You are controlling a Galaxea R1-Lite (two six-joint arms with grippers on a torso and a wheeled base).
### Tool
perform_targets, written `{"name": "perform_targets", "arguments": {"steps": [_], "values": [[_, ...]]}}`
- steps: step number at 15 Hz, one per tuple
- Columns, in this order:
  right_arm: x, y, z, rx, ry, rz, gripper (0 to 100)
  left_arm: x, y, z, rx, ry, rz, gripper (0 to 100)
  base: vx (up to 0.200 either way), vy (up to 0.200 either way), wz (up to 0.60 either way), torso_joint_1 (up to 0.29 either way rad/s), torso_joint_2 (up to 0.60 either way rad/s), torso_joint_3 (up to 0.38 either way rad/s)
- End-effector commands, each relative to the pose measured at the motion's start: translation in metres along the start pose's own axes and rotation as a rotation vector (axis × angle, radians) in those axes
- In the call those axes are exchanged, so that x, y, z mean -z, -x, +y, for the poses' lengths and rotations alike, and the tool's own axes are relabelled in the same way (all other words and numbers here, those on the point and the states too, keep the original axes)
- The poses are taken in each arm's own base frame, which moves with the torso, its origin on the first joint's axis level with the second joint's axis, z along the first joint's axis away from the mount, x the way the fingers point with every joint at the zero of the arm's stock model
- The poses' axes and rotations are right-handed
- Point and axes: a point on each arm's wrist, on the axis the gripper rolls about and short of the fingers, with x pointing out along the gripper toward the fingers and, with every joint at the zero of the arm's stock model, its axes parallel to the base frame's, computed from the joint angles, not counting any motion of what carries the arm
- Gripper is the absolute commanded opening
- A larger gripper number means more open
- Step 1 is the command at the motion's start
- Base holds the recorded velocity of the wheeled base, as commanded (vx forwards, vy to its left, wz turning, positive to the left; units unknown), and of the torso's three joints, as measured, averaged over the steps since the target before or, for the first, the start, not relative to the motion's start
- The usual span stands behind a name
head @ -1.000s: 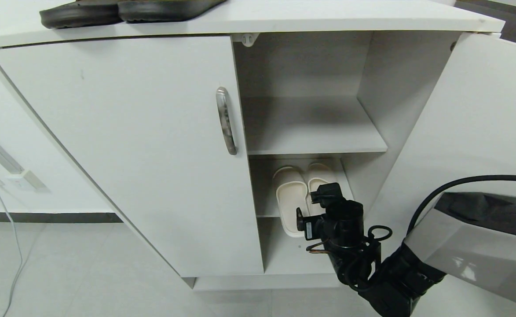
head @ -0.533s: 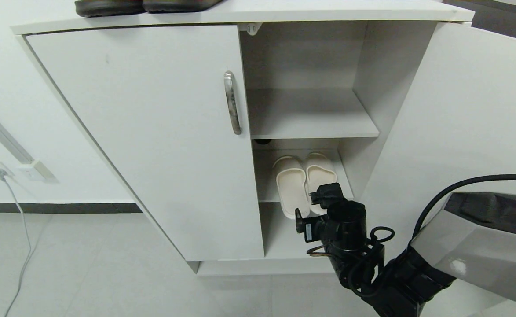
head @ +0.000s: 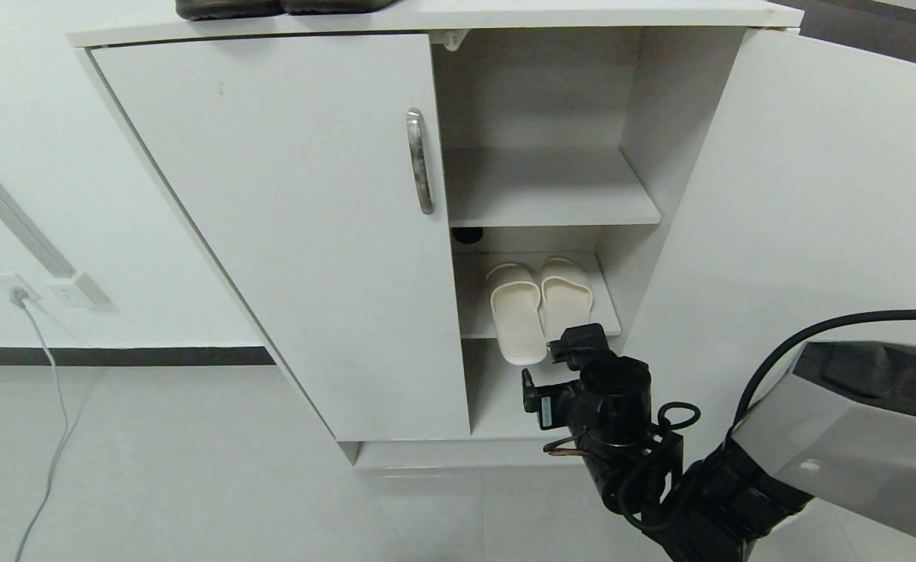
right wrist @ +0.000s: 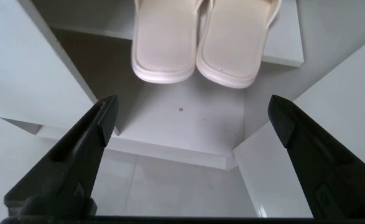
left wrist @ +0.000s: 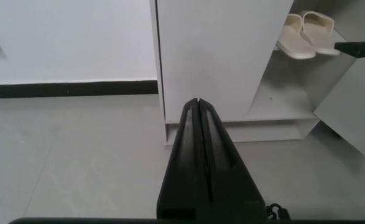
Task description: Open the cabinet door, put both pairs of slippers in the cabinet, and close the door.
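A pair of white slippers (head: 537, 306) (right wrist: 198, 37) (left wrist: 309, 34) lies side by side on the cabinet's (head: 543, 211) lower shelf, heels over the shelf's front edge. A pair of dark slippers (head: 270, 6) rests on the cabinet top. The right door (head: 801, 195) stands wide open and the left door (head: 294, 218) is closed. My right gripper (head: 559, 363) (right wrist: 193, 106) is open and holds nothing, just in front of and below the white slippers. My left gripper (left wrist: 198, 109) is shut on nothing, low over the floor before the closed left door.
The upper shelf (head: 551, 191) and bottom compartment (head: 504, 406) hold nothing. A metal handle (head: 419, 160) sits on the left door. A wall socket with a cable (head: 16, 297) is at the left. Tiled floor (head: 192, 484) stretches before the cabinet.
The head camera has drawn back, so the cabinet looks smaller and higher. My right gripper, earlier overlapping the white slippers, now covers less of them, still open.
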Motion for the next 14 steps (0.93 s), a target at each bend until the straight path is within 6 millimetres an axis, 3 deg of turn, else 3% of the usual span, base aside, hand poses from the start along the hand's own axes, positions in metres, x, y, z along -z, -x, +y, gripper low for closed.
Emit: {"name": "perform_targets", "arguments": {"steps": [1,9,14], "values": [[0.0004,0.0001,0.0003,0.000,0.001,0.001,100,-0.0001,-0.0001,0.0000,0.000,0.000,0.001,0,0.000,0.000,0.00,0.000,0.00,0.000],[-0.0055,0.0035,0.0011,-0.006,-0.003,-0.012,100,-0.0001,-0.0001,0.0000,0.000,0.000,0.001,0,0.000,0.000,0.00,0.000,0.00,0.000],[-0.0055,0.0038,0.0015,-0.008,-0.002,-0.012,100,-0.0001,-0.0001,0.0000,0.000,0.000,0.001,0,0.000,0.000,0.00,0.000,0.00,0.160]]}}
